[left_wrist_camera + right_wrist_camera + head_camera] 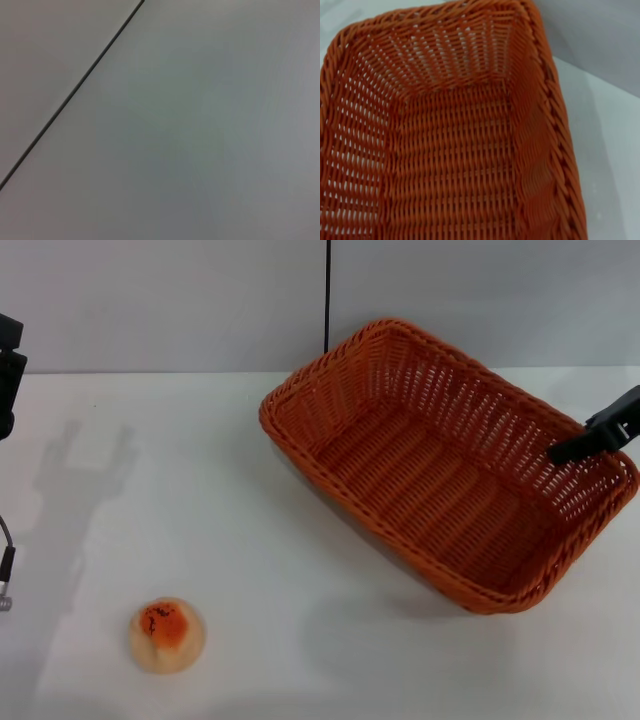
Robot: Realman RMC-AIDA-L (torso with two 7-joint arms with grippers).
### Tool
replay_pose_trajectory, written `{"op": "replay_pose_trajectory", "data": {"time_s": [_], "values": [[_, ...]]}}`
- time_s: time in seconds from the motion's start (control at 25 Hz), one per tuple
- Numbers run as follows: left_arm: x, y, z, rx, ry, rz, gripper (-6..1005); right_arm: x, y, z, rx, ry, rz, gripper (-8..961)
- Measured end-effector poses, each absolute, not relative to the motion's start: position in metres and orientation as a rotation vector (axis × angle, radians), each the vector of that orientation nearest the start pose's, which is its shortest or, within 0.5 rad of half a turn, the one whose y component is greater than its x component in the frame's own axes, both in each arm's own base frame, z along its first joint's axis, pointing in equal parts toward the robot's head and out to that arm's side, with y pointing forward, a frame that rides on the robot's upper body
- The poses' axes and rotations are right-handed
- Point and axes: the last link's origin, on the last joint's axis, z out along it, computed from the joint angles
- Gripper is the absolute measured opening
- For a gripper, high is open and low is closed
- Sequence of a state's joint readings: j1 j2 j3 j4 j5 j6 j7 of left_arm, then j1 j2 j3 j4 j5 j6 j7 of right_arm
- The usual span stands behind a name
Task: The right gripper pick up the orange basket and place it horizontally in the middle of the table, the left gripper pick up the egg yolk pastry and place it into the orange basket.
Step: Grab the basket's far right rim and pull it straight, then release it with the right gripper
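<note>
From the head view, the orange basket point(445, 465) fills the upper right of the frame, lying at a slant on the white counter point(300, 640), one corner toward the grey wall point(150, 300) and its far end toward the right edge. It appears tipped, with a shadow under its lower side. The right end effector point(575, 447) comes in from the right edge, a slim black finger reaching over the rim at the basket's right end and resting against the inside wall there; it looks to be closing on that rim, though its other finger is hidden behind the weave. The pastry point(167, 634) sits alone in the lower left of the frame, well apart from the basket. The left end effector point(10, 370) is only a black block at the upper left edge, raised off the counter; whether it is spread or pressed together I cannot tell.

The left wrist view shows only plain grey wall with a thin dark seam point(75, 90) running diagonally across the left side.

The right wrist view looks down into the basket point(450, 150), its woven floor and slatted sides filling most of the frame, with white counter point(615, 165) at the right.
</note>
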State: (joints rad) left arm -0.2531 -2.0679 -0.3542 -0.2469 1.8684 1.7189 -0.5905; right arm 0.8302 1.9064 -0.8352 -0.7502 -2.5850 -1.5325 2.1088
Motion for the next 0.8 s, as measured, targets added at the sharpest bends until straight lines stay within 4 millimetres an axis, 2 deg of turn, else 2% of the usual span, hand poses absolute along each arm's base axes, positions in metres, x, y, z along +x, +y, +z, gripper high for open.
{"op": "replay_pose_trajectory", "data": {"time_s": [0.36,0.44,0.64,0.8], "values": [[-0.3117,0.2449,0.0073,-1.383,-0.671,-1.383,808,0.2438,0.4039,0.0574,-2.667,1.054,-0.293,276],[-0.3118,0.2450,0.0072,-1.384,-0.672,-1.382,807,0.2438,0.4039,0.0575,-2.668,1.054,-0.292,164],[-0.3132,0.2442,0.0066,-1.383,-0.679,-1.374,806,0.2422,0.4046,0.0600,-2.660,1.053,-0.251,163],[-0.3137,0.2436,0.0066,-1.382,-0.681,-1.374,805,0.2381,0.4018,0.0647,-2.652,1.042,-0.133,163]]}}
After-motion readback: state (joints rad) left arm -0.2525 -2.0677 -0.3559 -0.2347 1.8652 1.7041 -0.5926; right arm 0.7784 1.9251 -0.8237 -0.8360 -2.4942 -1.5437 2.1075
